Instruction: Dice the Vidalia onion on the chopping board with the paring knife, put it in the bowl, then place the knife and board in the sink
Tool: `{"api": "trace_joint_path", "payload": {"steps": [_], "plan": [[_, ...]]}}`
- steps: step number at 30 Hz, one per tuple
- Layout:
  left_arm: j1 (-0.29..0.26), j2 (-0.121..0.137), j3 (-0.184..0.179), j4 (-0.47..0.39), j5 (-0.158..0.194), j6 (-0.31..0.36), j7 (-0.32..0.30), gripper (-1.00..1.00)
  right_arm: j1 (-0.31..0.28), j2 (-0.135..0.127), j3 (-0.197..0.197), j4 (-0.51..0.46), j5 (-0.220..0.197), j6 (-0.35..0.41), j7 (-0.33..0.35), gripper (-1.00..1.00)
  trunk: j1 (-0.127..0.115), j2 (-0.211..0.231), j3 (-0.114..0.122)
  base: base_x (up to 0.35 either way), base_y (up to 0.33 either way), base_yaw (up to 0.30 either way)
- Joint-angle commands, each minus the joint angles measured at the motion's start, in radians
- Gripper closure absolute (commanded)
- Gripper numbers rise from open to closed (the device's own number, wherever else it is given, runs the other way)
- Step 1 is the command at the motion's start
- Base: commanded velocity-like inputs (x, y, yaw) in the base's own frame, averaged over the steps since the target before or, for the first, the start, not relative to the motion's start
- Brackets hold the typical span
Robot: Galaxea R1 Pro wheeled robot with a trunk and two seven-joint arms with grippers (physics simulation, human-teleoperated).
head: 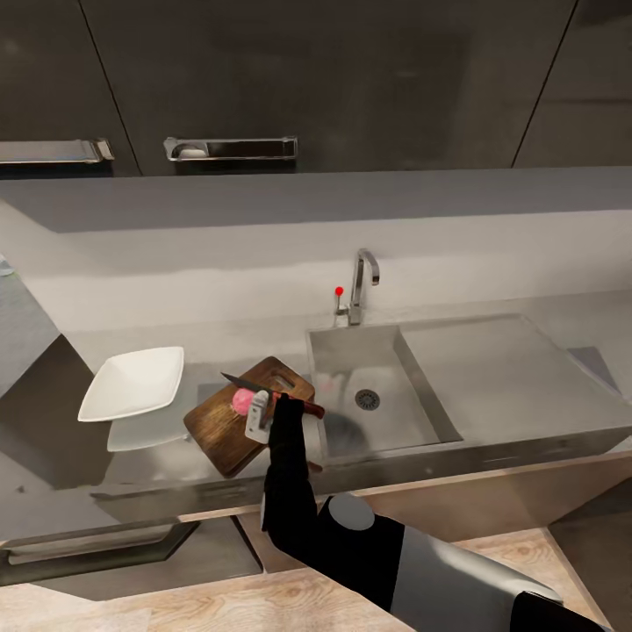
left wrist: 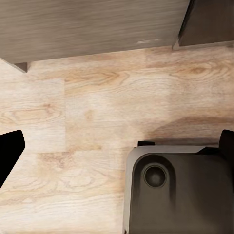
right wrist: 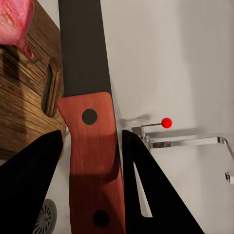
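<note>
Head: my right gripper point(head: 263, 412) clamps the knife point(head: 263, 391) over the onion point(head: 242, 401) on the board point(head: 230, 430), beside the sink point(head: 412, 421).
Left wrist: floor point(left wrist: 97, 107); those jaws, cannot tell.
Right wrist: fingers point(right wrist: 146, 185) pinch the handle; I should press the blade squarely down.

Grainy wooden chopping board point(head: 239, 420) — steel sink point(head: 377, 395)
</note>
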State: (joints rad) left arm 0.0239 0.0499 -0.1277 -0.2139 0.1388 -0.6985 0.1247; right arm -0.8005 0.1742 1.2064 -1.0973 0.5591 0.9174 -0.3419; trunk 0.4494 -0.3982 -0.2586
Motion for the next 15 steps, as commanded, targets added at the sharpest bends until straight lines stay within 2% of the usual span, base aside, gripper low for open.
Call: {"api": "trace_joint_path", "payload": {"steps": [1, 15], "plan": [[0.001, 0.001, -0.009, -0.002, 0.009, -0.001, 0.004, -1.0, -0.002, 0.0, 0.004, 0.001, -0.004, 0.006, -0.006, 1.0, 0.001, -0.002, -0.002, 0.0, 0.0, 0.0], [0.001, 0.001, -0.009, -0.002, 0.009, -0.001, 0.004, -1.0, -0.002, 0.0, 0.004, 0.076, -0.004, 0.0, 0.032, 1.0, 0.001, -0.002, -0.002, 0.0, 0.0, 0.0]]}}
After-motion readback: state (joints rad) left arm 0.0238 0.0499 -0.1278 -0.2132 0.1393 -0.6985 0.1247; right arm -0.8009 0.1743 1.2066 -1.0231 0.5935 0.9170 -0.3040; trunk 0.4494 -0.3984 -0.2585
